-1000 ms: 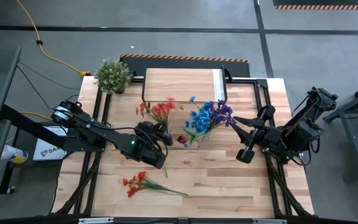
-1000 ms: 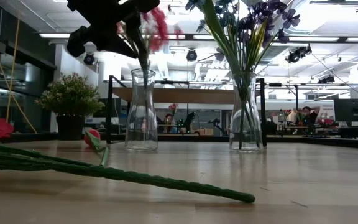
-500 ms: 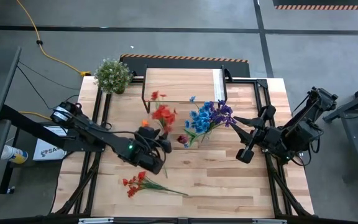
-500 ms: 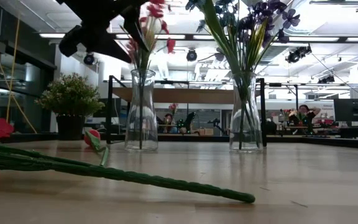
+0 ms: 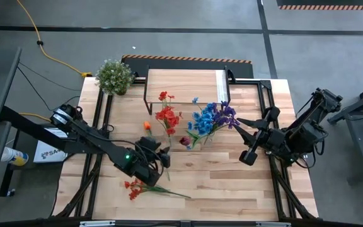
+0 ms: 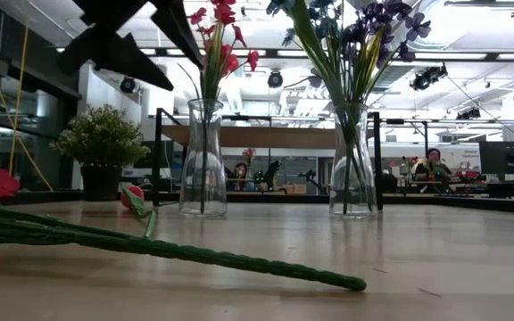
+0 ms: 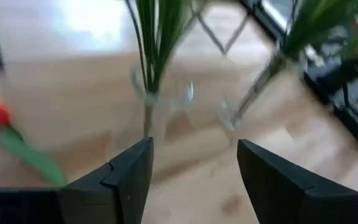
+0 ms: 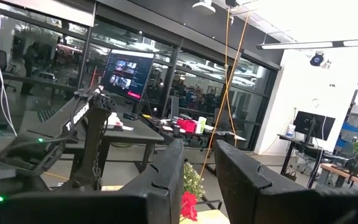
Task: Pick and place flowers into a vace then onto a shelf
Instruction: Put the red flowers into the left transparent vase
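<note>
A clear glass vase holds red flowers, their stalks resting in its neck. A second vase beside it, toward the right edge, holds blue and purple flowers. Both stand on the table in front of the shelf. One loose red stem lies flat near the front edge. My left gripper hangs open just near-left of the red flowers' vase, touching nothing. My right gripper is raised at the right side, a narrow gap between its fingers and nothing in it.
A bushy potted plant stands at the far left corner. An orange bloom lies on the table near the vases. Bare planks lie along the near right.
My left gripper has opened and let go of the red flowers, then drawn back toward the table's near edge, turning a little. The red flowers, tilted and swinging a second ago, now stand upright in the left vase.
</note>
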Controlling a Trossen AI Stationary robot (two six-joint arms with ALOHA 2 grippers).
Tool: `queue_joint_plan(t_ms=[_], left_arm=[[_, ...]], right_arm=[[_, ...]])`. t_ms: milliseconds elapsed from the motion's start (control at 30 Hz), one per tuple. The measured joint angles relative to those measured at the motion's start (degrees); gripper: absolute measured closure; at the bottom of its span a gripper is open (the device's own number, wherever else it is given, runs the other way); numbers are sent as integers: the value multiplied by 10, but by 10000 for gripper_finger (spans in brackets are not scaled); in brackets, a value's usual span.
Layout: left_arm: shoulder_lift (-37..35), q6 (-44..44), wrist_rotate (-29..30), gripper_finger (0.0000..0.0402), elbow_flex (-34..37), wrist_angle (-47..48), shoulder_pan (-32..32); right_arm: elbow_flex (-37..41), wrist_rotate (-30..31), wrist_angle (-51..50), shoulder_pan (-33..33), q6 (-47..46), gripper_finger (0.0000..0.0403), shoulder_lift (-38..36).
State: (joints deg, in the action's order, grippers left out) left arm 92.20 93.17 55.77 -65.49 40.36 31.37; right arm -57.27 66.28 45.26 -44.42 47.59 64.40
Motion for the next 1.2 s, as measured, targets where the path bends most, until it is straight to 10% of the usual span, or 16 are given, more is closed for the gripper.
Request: queue_joint_plan(t_ms=[633,1200], left_arm=[[0,211,-223,140,0,-113,89],[67,310,-207,175,-102,-232,138]], right_arm=[[0,-7,0,1,27,320,0],[0,67,-14,0,41,320,0]])
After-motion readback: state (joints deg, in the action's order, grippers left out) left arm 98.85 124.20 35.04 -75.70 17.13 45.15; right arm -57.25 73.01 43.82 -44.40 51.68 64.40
